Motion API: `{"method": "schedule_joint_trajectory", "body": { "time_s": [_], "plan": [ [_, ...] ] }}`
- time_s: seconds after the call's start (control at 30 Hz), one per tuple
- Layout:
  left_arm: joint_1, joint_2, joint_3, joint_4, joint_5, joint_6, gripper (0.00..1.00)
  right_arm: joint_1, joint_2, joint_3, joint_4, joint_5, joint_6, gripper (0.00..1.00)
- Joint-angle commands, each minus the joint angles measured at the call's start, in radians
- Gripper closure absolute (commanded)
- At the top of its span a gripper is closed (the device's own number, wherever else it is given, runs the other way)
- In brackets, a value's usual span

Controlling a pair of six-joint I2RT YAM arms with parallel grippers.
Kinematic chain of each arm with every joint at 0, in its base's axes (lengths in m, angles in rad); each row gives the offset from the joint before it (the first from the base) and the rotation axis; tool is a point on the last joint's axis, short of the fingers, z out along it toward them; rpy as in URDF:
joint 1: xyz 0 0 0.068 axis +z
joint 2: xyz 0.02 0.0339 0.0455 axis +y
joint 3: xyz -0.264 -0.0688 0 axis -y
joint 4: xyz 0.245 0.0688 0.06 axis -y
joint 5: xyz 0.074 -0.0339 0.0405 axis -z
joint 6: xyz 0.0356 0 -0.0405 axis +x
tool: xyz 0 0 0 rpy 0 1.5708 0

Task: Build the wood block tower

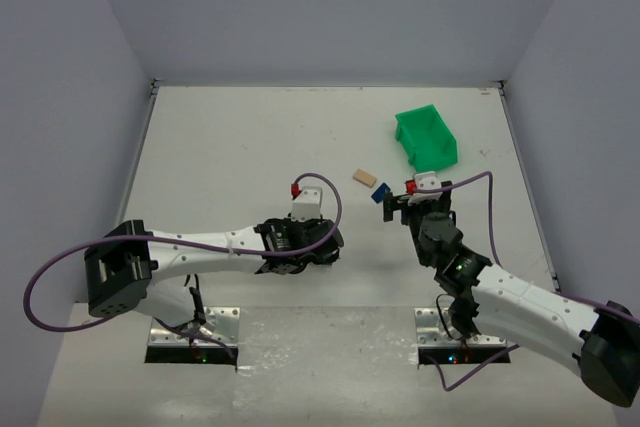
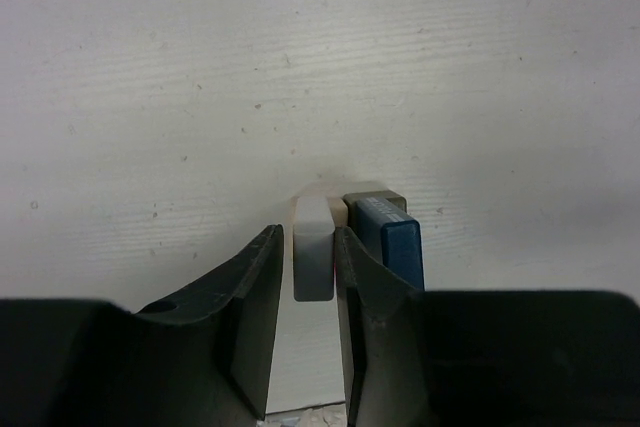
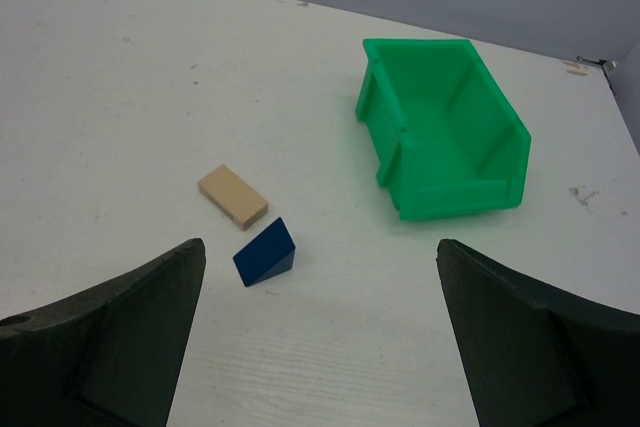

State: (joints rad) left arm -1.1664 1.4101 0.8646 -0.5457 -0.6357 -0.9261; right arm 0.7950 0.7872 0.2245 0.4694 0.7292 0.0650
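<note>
While the left fingers (image 2: 250, 322) straddle it, the tower (image 2: 350, 232) is just a low cluster on the counter (image 3: 120, 67). A pale block (image 2: 313, 252) stands upright between the fingers. A dark blue block (image 2: 402, 247) sits against the outside of one finger, with a grey block (image 2: 378, 197) right behind it. Can't tell whether anything is actually stacked. The top view hides the cluster under the left wrist, near the counter's middle.

Left fingers are nearly closed around the pale block. One side looks to be touching and the other shows a sliver of gap, so I can't tell if it's actually clamped.

Right fingers (image 3: 130, 337) are spread wide with nothing between them, hanging over bare counter.

Loose parts are ahead of the right fingers: a tan plank (image 3: 233, 197) lying flat and a blue wedge (image 3: 266, 253) just beside it, not touching.

The green bin (image 3: 460, 202) is further back and to the right, well apart from the tower. It's upright, and what shows of its interior is plain green plastic.
</note>
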Motion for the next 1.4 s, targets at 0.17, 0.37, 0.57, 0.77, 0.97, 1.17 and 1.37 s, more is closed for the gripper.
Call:
{"method": "schedule_joint_trajectory", "body": {
  "time_s": [0.17, 0.37, 0.57, 0.77, 0.97, 1.17, 1.37],
  "plan": [
    [-0.017, 0.001, 0.042, -0.009, -0.024, -0.013, 0.74, -0.01, 0.002, 0.003, 0.043, 0.018, 0.016, 0.01],
    [-0.025, 0.0, 0.052, -0.013, -0.029, -0.009, 0.74, -0.013, 0.012, 0.006, 0.043, 0.016, 0.016, 0.01],
    [-0.032, 0.0, 0.06, -0.016, -0.03, 0.0, 0.74, -0.015, 0.018, 0.009, 0.043, 0.015, 0.016, 0.01],
    [-0.035, 0.002, 0.066, -0.024, -0.033, 0.0, 0.77, -0.017, 0.014, 0.009, 0.043, 0.015, 0.016, 0.01],
    [-0.035, 0.014, 0.076, -0.052, -0.037, -0.018, 0.78, -0.017, 0.01, 0.006, 0.043, 0.013, 0.019, 0.01],
    [-0.035, 0.022, 0.083, -0.07, -0.039, -0.03, 0.8, -0.018, 0.009, 0.006, 0.044, 0.012, 0.021, 0.01],
    [-0.035, 0.029, 0.088, -0.077, -0.034, -0.039, 0.81, -0.019, 0.012, 0.006, 0.044, 0.012, 0.021, 0.01]
  ]
}}
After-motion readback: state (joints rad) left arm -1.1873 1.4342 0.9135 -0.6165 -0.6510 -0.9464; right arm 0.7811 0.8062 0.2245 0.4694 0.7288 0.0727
